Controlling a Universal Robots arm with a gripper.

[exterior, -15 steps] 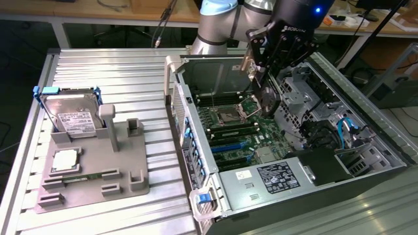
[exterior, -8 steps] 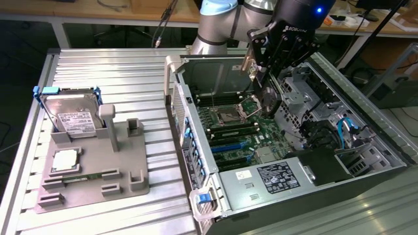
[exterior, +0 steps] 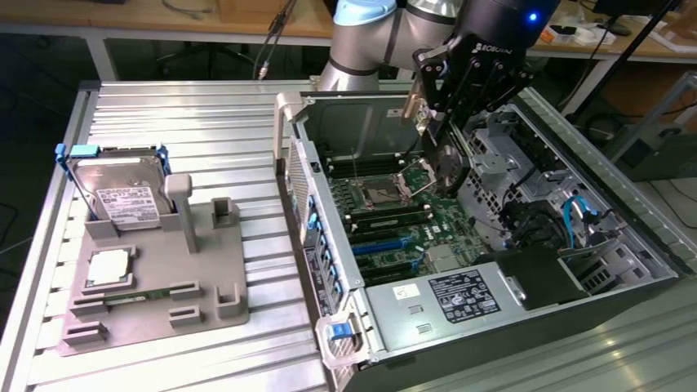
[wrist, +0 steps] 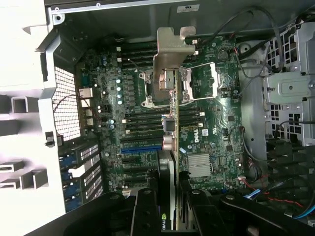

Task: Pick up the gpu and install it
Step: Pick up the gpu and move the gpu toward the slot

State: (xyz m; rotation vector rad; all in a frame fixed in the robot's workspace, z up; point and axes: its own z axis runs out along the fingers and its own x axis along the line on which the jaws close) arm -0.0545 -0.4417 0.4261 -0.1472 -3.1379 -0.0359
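Item: gpu | claw gripping it edge-on, jaws narrow | long axis extending outward from claw, bracket farthest | hovering with motherboard lying below claw

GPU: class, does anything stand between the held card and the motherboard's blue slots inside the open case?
Nothing visible does. The jaws hold the gpu edge-on above the open case. The blue slots on the motherboard lie bare, with no cable or card across them.
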